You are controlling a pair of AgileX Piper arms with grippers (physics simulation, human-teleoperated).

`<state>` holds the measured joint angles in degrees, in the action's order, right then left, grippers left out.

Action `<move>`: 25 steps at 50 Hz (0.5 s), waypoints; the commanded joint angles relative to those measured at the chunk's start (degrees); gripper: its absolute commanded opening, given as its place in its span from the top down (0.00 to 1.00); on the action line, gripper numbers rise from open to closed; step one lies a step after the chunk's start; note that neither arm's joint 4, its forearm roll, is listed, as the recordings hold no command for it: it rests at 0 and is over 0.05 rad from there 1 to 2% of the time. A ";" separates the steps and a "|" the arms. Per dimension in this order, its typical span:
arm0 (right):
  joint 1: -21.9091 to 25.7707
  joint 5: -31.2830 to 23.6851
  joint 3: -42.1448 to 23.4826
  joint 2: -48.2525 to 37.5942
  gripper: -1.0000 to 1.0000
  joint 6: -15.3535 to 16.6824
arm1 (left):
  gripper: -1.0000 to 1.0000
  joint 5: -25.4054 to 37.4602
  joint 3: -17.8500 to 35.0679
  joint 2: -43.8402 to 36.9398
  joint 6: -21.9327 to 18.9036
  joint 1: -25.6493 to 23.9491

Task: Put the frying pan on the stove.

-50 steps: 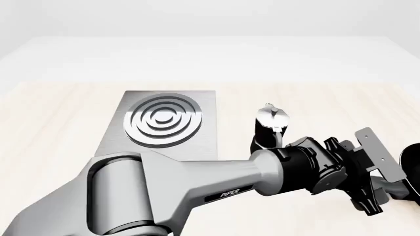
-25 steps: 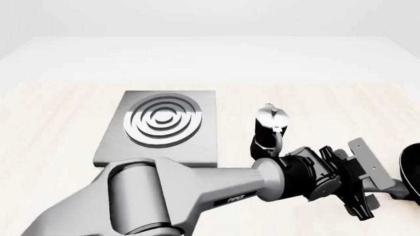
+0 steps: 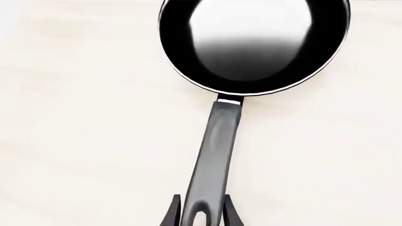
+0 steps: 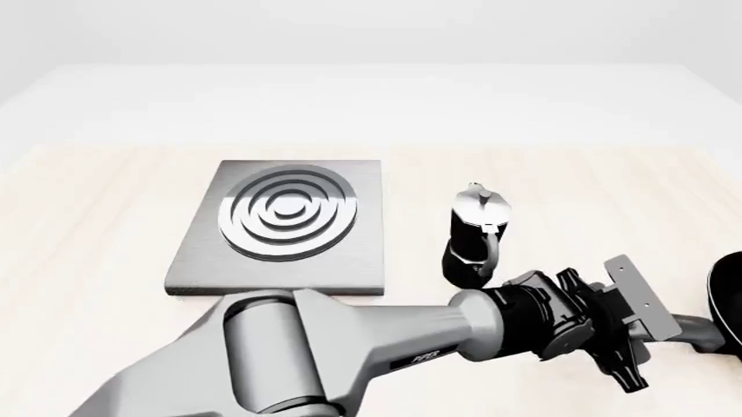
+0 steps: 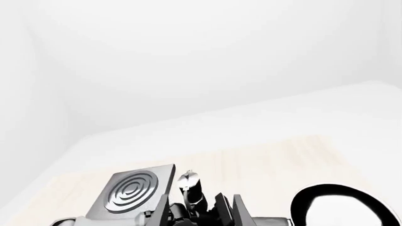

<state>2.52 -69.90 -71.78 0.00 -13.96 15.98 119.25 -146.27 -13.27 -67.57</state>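
Observation:
The frying pan [image 3: 251, 42] lies flat on the table, black with a pale glossy inside; its long dark grey handle [image 3: 217, 155] runs back to my left gripper [image 3: 202, 214]. The two fingers sit on either side of the handle's end, with a thin gap showing. In the front view the pan [image 4: 731, 300] is cut off by the right edge, and the left gripper [image 4: 661, 339] sits low beside it. The stove [image 4: 347, 261], a grey plate with silver rings, lies far to the left, apart from the pan. My right gripper shows only its fingertips, at the bottom edge of the right wrist view.
A black-and-silver moka pot [image 4: 475, 230] stands upright between the stove and the pan, just beyond my left forearm. The right wrist view looks down from high on the stove [image 5: 132, 190], the moka pot [image 5: 191, 188] and the pan [image 5: 342, 212].
My left gripper has sunk lower toward the table and shifted slightly nearer at the pan's handle. Stove, moka pot and pan have stayed in place.

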 commanded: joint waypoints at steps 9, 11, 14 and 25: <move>-0.35 0.04 1.25 0.00 0.00 0.90 | 1.00 0.54 -1.13 3.07 -3.39 0.65; -0.34 0.06 1.21 0.00 0.00 1.14 | 1.00 1.32 -0.34 3.45 -4.49 1.27; -0.30 0.06 1.19 0.00 0.00 1.45 | 1.00 0.43 -3.68 7.09 -5.49 0.80; -0.23 0.03 1.11 0.00 0.00 1.90 | 1.00 1.15 -4.86 11.99 -6.60 1.52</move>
<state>2.37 -69.90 -72.07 0.00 -13.20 16.99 115.22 -140.32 -18.30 -66.48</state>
